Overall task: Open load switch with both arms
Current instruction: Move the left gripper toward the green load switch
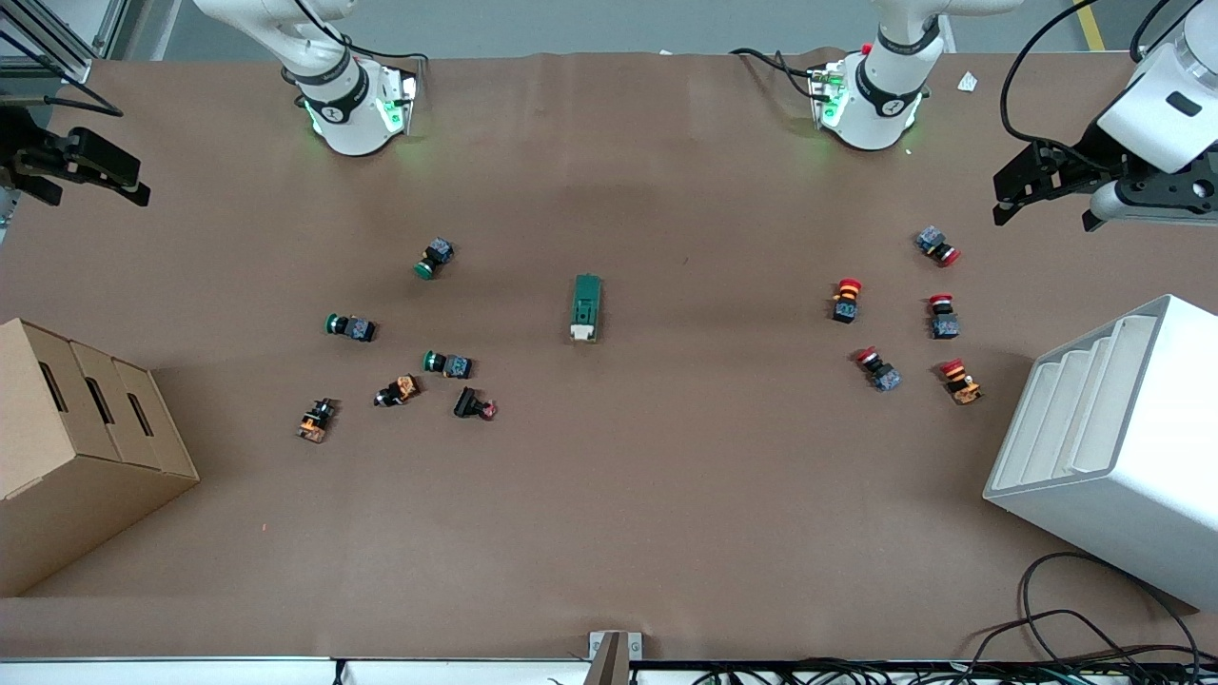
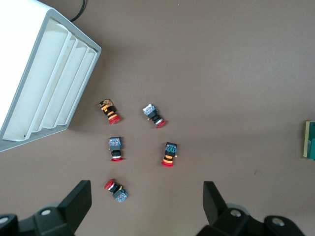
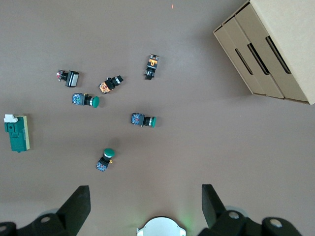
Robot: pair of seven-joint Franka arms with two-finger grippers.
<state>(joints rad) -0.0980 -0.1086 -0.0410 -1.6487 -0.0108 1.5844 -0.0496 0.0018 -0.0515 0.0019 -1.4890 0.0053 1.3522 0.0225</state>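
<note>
The load switch (image 1: 587, 307), a dark green block with a white lever end turned toward the front camera, lies flat at the middle of the table. It also shows as the load switch (image 3: 17, 132) in the right wrist view, and its edge (image 2: 310, 140) just enters the left wrist view. My left gripper (image 1: 1023, 190) hangs open high over the left arm's end of the table, with only a red push button (image 2: 116, 189) far below between its fingers (image 2: 78, 201). Over the right arm's end, my right gripper (image 1: 95, 185) is open and empty, its fingers (image 3: 214, 204) spread wide.
Green, orange and black push buttons (image 1: 447, 363) are scattered toward the right arm's end, red-capped ones (image 1: 877, 368) toward the left arm's end. A cardboard box (image 1: 76, 447) and a white slotted rack (image 1: 1113, 447) stand at the table's two ends. The right arm's base (image 3: 161, 227) shows below its gripper.
</note>
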